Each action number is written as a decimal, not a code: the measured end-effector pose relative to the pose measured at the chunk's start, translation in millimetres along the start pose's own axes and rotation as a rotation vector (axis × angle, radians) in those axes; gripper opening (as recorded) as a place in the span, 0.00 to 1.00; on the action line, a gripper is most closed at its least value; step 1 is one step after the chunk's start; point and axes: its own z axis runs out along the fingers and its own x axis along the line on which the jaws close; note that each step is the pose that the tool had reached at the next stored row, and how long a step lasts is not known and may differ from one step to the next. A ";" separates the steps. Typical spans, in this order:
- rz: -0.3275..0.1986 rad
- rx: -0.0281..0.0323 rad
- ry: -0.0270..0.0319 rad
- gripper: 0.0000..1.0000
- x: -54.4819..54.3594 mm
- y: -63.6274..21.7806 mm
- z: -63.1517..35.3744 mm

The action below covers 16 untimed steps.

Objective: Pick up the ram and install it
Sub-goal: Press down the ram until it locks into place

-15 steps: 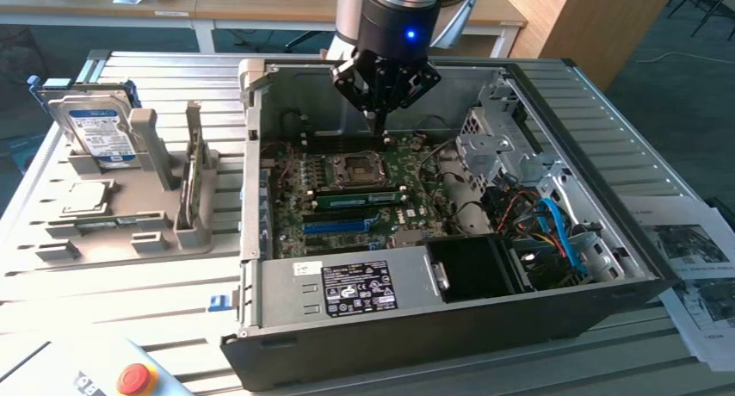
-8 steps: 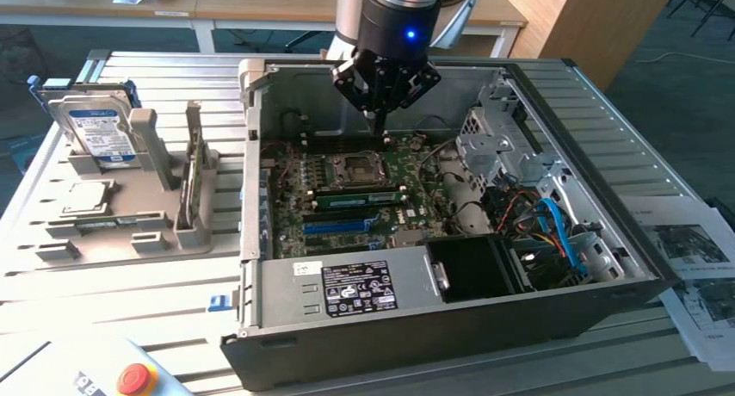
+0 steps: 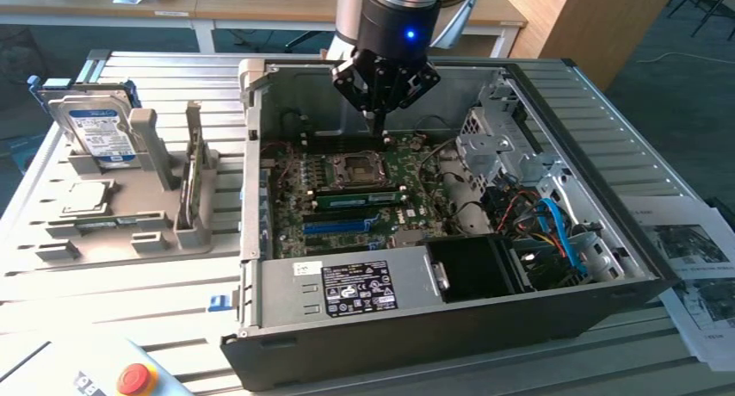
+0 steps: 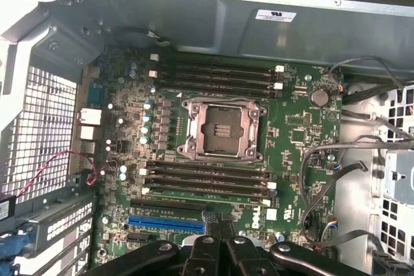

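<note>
**Figure. Open computer case with the arm over the board.**

The computer case (image 3: 460,327) is lying on its side on the slatted table (image 3: 138,293), with its open face turned up. The green main board (image 3: 431,168) is covering the case floor.

The gripper (image 3: 377,120) is hanging above the board, clear of it. Its fingers are pressed together into one narrow point and are pinching nothing.

The ram (image 3: 358,198) is sitting on the board, and it appears seated in the bank of slots between the square processor socket (image 3: 350,168) and the blue slot (image 3: 344,225).

- **Long axis:** the ram is running from the exterior view's left to its right, parallel to the blue slot.
- **Direction from the gripper:** in the exterior view the ram is lying below the fingertips, on the near side of the socket. The height of the fingers is making the true offset hard to judge.
- **Wrist view:** the closed gripper (image 4: 217,219) is showing just beside that slot bank and next to the blue slot (image 4: 165,223). This suggests the gripper is standing nearly over the stick rather than behind the socket.
- **Which slot:** the wrist view is not making clear which slot holds the stick.
</note>
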 end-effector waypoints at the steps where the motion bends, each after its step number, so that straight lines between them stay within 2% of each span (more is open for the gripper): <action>1: 0.000 0.0000 0.0000 0.10 0.0 0.0 0.0; 8: 0.000 0.0002 0.0020 0.10 0.0 0.0 0.0; 12: 0.000 0.0017 0.0054 0.10 0.0 0.0 0.0; 16: 0.001 0.0060 0.0113 0.10 0.0 0.0 0.0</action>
